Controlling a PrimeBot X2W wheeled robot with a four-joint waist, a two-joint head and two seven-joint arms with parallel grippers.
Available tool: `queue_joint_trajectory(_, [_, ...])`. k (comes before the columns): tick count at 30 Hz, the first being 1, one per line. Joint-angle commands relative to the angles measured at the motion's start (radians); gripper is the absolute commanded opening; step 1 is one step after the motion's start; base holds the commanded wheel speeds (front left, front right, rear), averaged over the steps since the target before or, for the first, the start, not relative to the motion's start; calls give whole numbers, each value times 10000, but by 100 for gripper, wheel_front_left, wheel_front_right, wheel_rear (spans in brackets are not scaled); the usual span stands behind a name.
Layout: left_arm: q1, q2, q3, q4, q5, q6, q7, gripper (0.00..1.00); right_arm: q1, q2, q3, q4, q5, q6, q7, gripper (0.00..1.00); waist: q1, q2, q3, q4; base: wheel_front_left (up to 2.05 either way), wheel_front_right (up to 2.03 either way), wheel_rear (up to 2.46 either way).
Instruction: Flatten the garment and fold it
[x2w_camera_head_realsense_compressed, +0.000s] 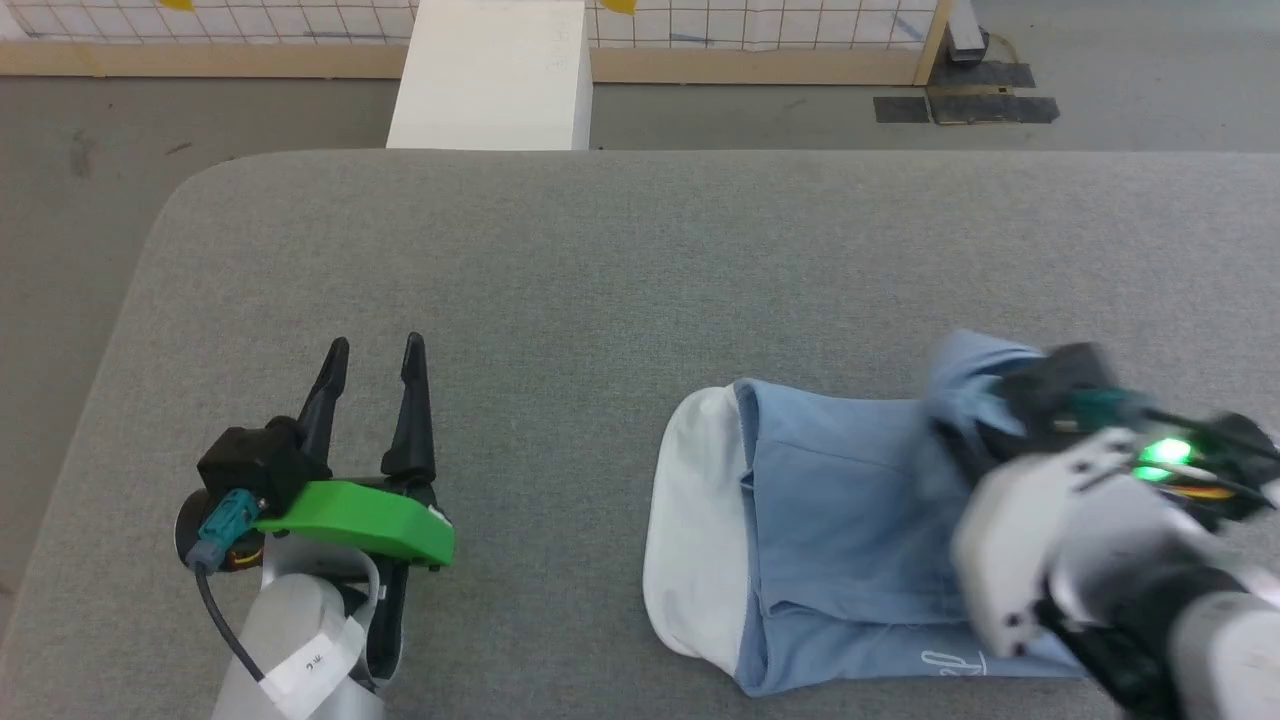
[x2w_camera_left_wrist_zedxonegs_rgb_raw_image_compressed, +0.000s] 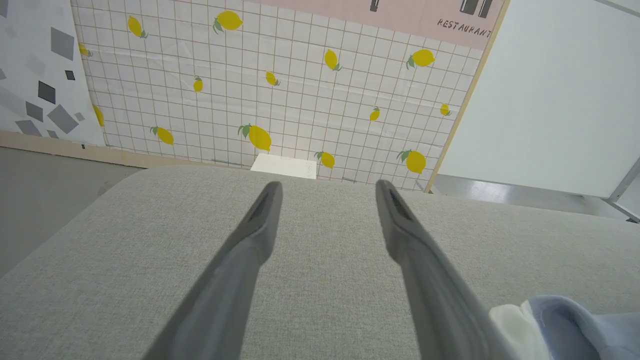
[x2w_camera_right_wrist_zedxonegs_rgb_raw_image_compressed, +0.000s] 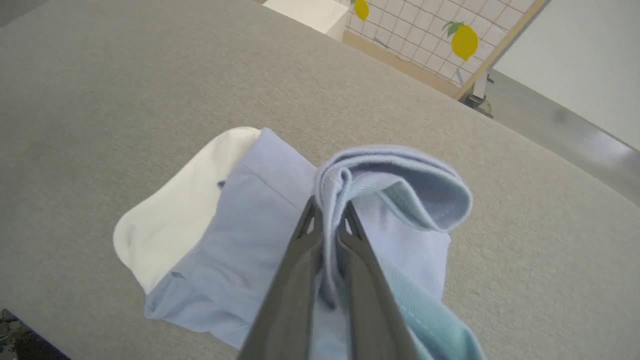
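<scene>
The right fingers (x2w_camera_right_wrist_zedxonegs_rgb_raw_image_compressed: 306, 250) are clamping together on a bunched fold of the shirt (x2w_camera_right_wrist_zedxonegs_rgb_raw_image_compressed: 250, 215). The light blue cloth is pinched between their tips and is looping over to their right in a soft roll. The rest of the shirt is lying on the gray bench (x2w_camera_right_wrist_zedxonegs_rgb_raw_image_compressed: 125, 75) below and to the left of these fingers, partly folded, with a white panel sticking out at its far left edge. In the head view the right arm is showing blurred, with a green light glowing on the wrist. The shirt (x2w_camera_head_realsense_compressed: 830, 520) is spreading out from under it, and a small white script mark is showing near the hem.

The left fingers (x2w_camera_head_realsense_compressed: 412, 400) are standing wide apart, holding nothing, over bare bench (x2w_camera_head_realsense_compressed: 600, 250). The shirt is lying well off to their right. In the left wrist view the fingers (x2w_camera_left_wrist_zedxonegs_rgb_raw_image_compressed: 260, 225) are pointing along the bench toward a lemon-patterned wall (x2w_camera_left_wrist_zedxonegs_rgb_raw_image_compressed: 300, 90). A white box (x2w_camera_left_wrist_zedxonegs_rgb_raw_image_compressed: 284, 165) is sitting past the bench's far edge, between the tips. A corner of the shirt (x2w_camera_left_wrist_zedxonegs_rgb_raw_image_compressed: 575, 320) is peeking in beside the base of the right-hand finger.
</scene>
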Motion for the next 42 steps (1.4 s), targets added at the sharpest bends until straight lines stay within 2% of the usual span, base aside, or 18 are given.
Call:
queue_joint_trajectory(1, [-109,-4,-29,34,-45,-66,-45,100,-448,-18,538,235,58,-17,-117,0,0,0,23,51,0,0,0])
queue_joint_trajectory(6, [-170,-16,-178,82,-127,-66,-45,100,-1550,506,2349,2125,352,-17,-737,0,0,0,117,223,0,0,0])
queue_joint_trajectory(13, [-355,-42,-384,149,-243,-67,-45,100,-2350,1260,3195,5207,785,-17,-1594,0,0,0,326,545,0,0,0])
queue_joint_trajectory(14, [-375,-46,-399,152,-255,-67,-45,100,-2441,1335,3233,5571,845,-17,-1746,20,0,0,352,582,0,0,0])
queue_joint_trajectory(15, [-387,-49,-404,153,-263,-67,-45,100,-2499,1389,3265,5825,900,-17,-1853,62,0,0,365,602,0,0,0])
queue_joint_trajectory(16, [-391,-53,-399,154,-273,-67,-45,100,-2543,1447,3331,6093,1029,-17,-1930,100,0,0,373,617,0,0,0])
queue_joint_trajectory(19, [-349,-56,-345,144,-285,-67,-45,100,-2627,1584,3407,6370,1447,-17,-2190,100,0,0,354,587,0,0,0])
queue_joint_trajectory(23, [-228,-35,-222,158,-279,-67,-45,100,-2706,1692,3385,5879,2111,-17,-3028,100,0,0,224,435,0,0,0])
queue_joint_trajectory(29, [-106,-7,-145,105,-263,-67,-45,100,-2475,1771,2526,4215,2915,-17,-5452,100,0,0,-5,84,0,0,0])
queue_joint_trajectory(32, [-28,0,-113,77,-260,-67,-45,100,-1954,1804,1473,3531,2995,-17,-6525,100,0,0,-134,-90,0,0,0])
queue_joint_trajectory(36, [72,5,-79,6,-243,-67,-45,100,-1003,1896,-471,3042,3239,-17,-7726,100,0,0,-262,-275,0,0,0])
queue_joint_trajectory(39, [143,0,-78,-45,-235,-67,-45,100,-268,1923,-1864,3298,3467,-17,-8249,100,0,0,-331,-373,0,0,0])
queue_joint_trajectory(42, [169,-2,-85,-72,-230,-67,-45,100,255,1927,-2691,3979,3843,-17,-8368,100,0,0,-355,-444,0,0,0])
